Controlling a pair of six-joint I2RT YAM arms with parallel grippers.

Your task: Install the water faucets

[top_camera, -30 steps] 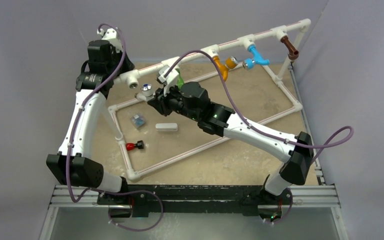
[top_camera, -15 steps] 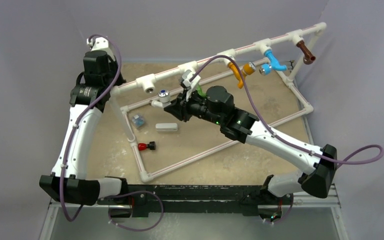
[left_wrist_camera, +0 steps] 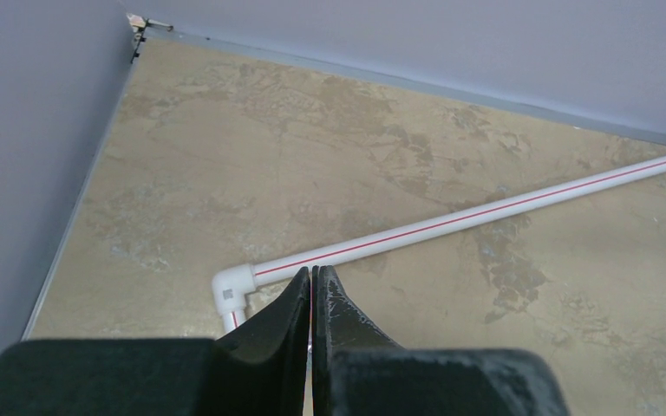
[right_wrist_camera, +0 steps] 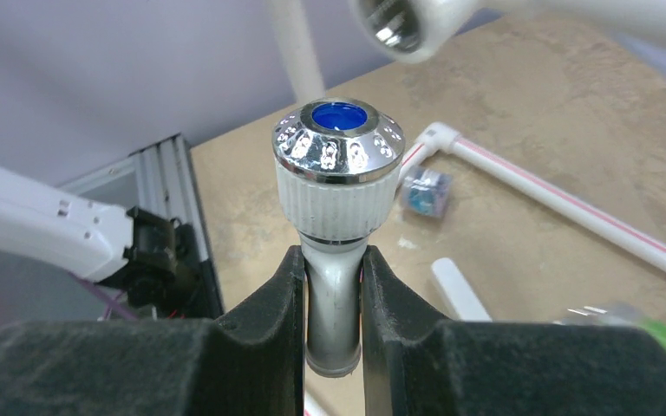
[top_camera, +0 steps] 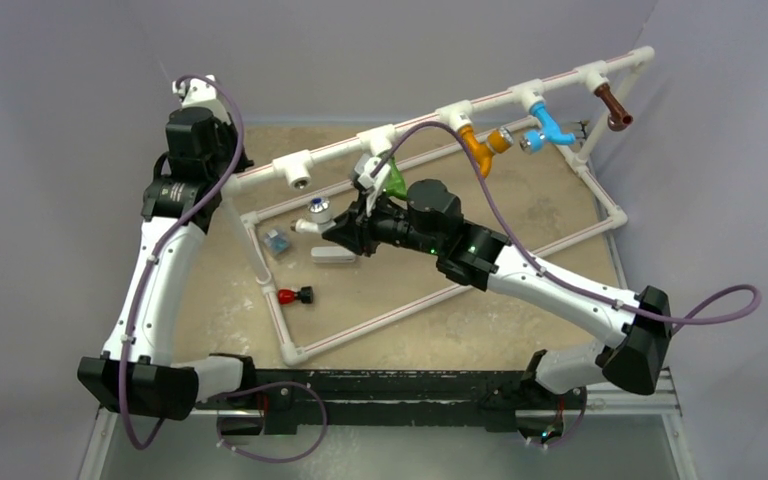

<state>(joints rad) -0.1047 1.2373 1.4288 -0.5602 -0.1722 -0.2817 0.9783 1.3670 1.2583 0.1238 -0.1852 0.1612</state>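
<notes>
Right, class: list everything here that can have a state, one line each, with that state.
white faucet: gripped by the right jaws, not installed
left jaws: shut, nothing seen between them
end socket: open, unfilled
green faucet: on the pipe, partly hidden
orange faucet: on the pipe
blue faucet: on the pipe
brown faucet: on the pipe

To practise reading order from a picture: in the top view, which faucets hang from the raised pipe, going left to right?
green faucet → orange faucet → blue faucet → brown faucet
</notes>
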